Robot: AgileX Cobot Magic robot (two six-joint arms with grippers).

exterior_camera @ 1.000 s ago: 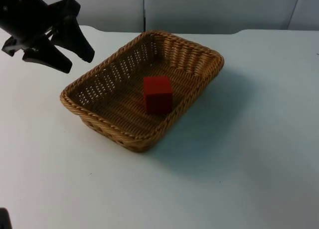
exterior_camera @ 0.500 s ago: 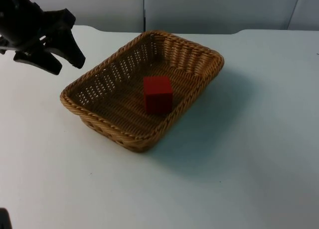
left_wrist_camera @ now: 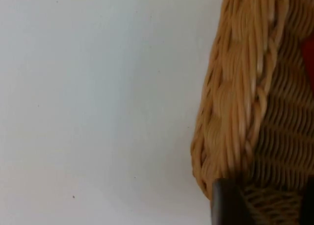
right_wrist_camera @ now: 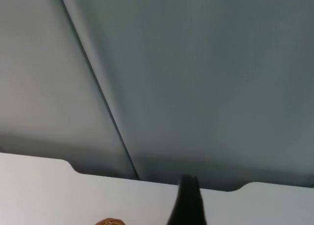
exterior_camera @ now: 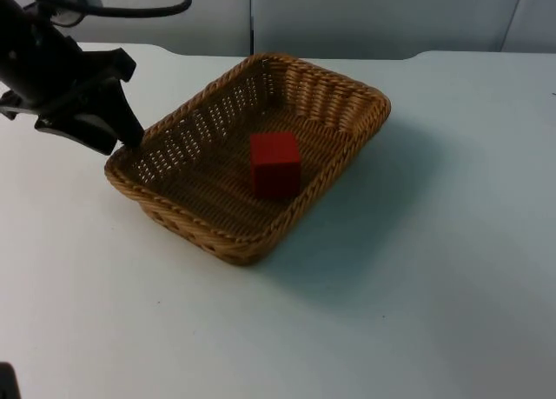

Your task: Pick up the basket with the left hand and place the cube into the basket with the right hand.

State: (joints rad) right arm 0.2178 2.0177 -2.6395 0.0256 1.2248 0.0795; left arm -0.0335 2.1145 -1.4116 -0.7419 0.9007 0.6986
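A woven wicker basket (exterior_camera: 234, 241) rests on the white table, left of middle in the top view. A red cube (exterior_camera: 275, 162) lies inside it on the basket floor. My left gripper (exterior_camera: 124, 144) is down at the basket's left corner, open. In the left wrist view the basket's rim (left_wrist_camera: 235, 87) runs between its jaws, with one black fingertip (left_wrist_camera: 226, 206) just outside the rim and a sliver of the cube (left_wrist_camera: 309, 53) beyond. My right gripper (right_wrist_camera: 186, 205) waits raised, facing the grey partition wall, with a bit of the basket (right_wrist_camera: 110, 221) below it.
White table top (exterior_camera: 417, 312) spreads wide to the right and front of the basket. The grey partition wall (exterior_camera: 373, 16) closes the far edge of the table.
My left gripper has come down and in to the basket's left corner, its fingers now at the rim. Basket and cube have not moved.
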